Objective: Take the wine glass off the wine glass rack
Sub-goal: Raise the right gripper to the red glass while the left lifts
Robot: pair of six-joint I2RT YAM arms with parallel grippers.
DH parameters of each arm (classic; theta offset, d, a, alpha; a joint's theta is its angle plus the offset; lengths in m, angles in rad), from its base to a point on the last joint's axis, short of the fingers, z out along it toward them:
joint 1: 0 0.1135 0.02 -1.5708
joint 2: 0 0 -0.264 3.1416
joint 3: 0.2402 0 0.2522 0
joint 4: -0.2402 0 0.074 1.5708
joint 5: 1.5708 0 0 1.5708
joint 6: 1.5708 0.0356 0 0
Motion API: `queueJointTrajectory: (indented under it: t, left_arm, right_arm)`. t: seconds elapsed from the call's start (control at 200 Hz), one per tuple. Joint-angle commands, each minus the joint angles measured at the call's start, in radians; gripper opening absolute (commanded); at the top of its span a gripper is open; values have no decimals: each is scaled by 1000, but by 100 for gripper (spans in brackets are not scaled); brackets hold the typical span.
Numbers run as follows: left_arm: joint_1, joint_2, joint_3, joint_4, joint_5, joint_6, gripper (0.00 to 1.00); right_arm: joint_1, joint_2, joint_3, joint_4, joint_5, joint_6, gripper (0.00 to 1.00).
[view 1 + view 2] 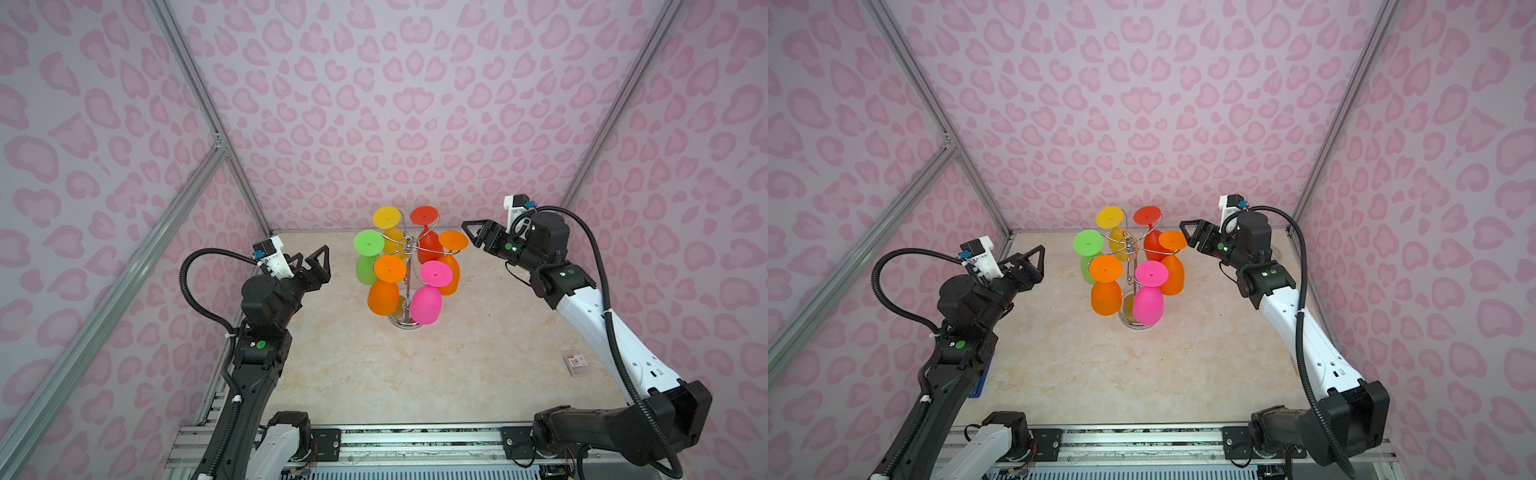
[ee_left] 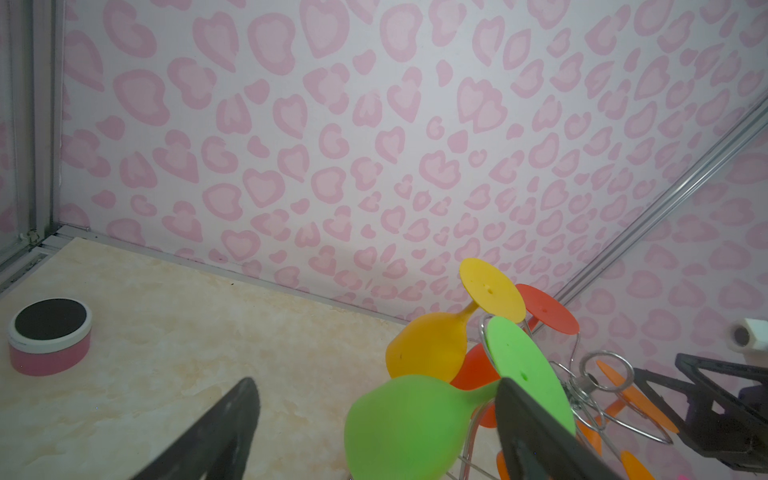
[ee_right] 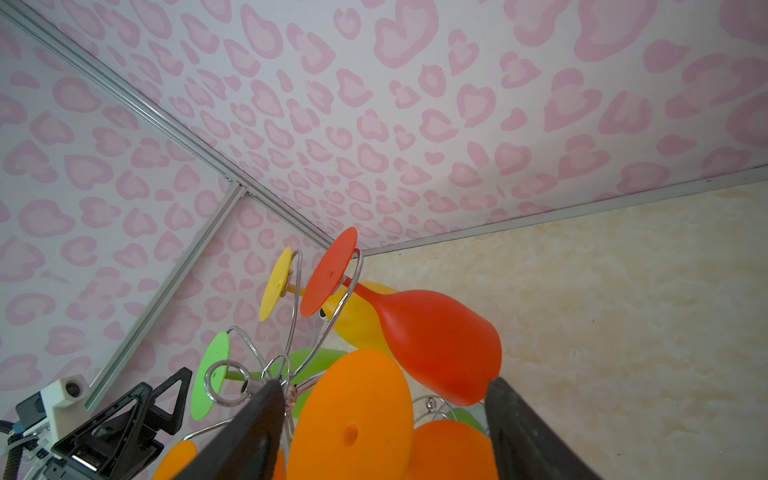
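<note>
**While All Six Hang, Tipping Is the Risk**

If the right gripper (image 1: 473,236), jaws apart beside the far-right orange glass (image 1: 453,240), drags its foot sideways, the wine glass rack (image 1: 409,245), far centre, could tip. The left gripper (image 1: 312,261), also apart, holds nothing. One rack; six glasses (image 1: 426,303): two orange, one yellow, red, green, pink.

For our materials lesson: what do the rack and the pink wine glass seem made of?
Wine glass rack: likely chromed metal wire, mirror-bright with reflections. Pink wine glass: probably matte plastic or silicone; opaque, no glassy glints.
</note>
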Motion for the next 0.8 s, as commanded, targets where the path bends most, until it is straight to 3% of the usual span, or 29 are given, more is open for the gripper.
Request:
queueJointTrajectory:
  t: [0.0,0.46,0.795]
  left_arm:
    - [1,-2,9,20,12,15,90]
    - [1,10,9,21,9,20,90]
    - [1,11,6,20,7,22,90]
  right_arm:
    - [9,21,19,-33,-22,-10,77]
    - [13,17,8,-25,-13,-5,75]
    - [30,153,264,-98,2,-69,74]
